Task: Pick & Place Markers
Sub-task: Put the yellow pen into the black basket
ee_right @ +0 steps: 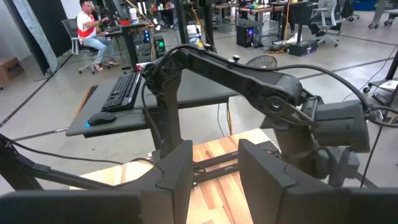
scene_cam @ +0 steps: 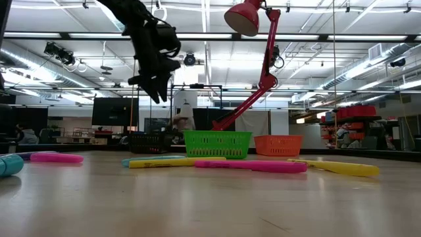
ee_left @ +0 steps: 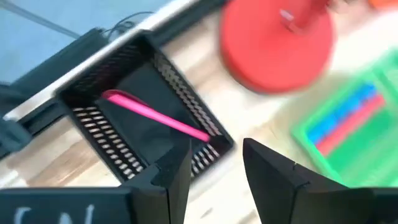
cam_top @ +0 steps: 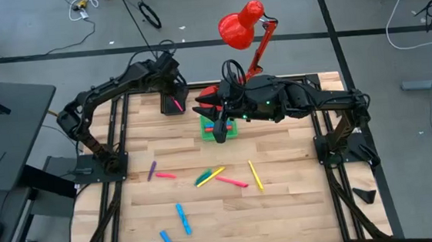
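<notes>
My left gripper point(ee_left: 216, 146) is open and hovers above the black bin point(ee_left: 134, 118), at the table's far left point(cam_top: 172, 105). One pink marker point(ee_left: 158, 115) lies slanted inside that bin, its upper end leaning on the bin wall. My right gripper point(ee_right: 214, 158) is open and empty; it hangs over the green bin point(cam_top: 232, 131) and points level toward the left arm. The green bin point(ee_left: 348, 124) holds blue and red markers. Several more markers lie flat on the table: purple point(cam_top: 152, 170), pink point(cam_top: 232, 181), yellow point(cam_top: 256, 176), blue point(cam_top: 183, 218).
A red desk lamp point(cam_top: 241, 25) stands behind the bins on a round base point(ee_left: 277, 46). An orange bin point(scene_cam: 283, 145) sits to the right of the green one. Bare wood lies between the bins and the loose markers. People sit at desks in the room beyond.
</notes>
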You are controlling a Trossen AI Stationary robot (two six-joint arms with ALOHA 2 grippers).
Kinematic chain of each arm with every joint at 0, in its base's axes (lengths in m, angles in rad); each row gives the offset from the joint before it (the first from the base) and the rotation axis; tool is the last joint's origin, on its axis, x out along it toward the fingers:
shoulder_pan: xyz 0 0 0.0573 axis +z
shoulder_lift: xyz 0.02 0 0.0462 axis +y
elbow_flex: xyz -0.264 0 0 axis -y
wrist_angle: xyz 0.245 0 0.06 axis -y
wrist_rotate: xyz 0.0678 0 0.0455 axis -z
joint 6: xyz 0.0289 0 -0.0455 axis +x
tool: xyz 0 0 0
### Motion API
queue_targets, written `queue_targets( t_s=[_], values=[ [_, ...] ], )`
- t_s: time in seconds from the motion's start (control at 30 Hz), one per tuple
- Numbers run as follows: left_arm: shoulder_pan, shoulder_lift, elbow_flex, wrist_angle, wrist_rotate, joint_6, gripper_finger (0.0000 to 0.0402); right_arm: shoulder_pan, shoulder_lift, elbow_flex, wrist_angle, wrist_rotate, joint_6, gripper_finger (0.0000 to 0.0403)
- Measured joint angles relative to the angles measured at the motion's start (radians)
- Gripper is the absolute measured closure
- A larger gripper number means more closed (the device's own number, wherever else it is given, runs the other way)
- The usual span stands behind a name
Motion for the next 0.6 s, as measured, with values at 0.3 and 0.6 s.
queue_targets(
  t_s=[0.3, 0.6],
  values=[
    [-0.170, -0.092, 0.000, -0.030, 0.049, 0.139, 0.0250, 0.000, 0.000, 0.000, 0.000, 0.000, -0.026, 0.0273],
    [-0.405, -0.255, -0.002, 0.115, 0.051, 0.096, 0.0250, 0.000, -0.002, 0.000, -0.001, 0.000, -0.064, 0.0272]
  ],
)
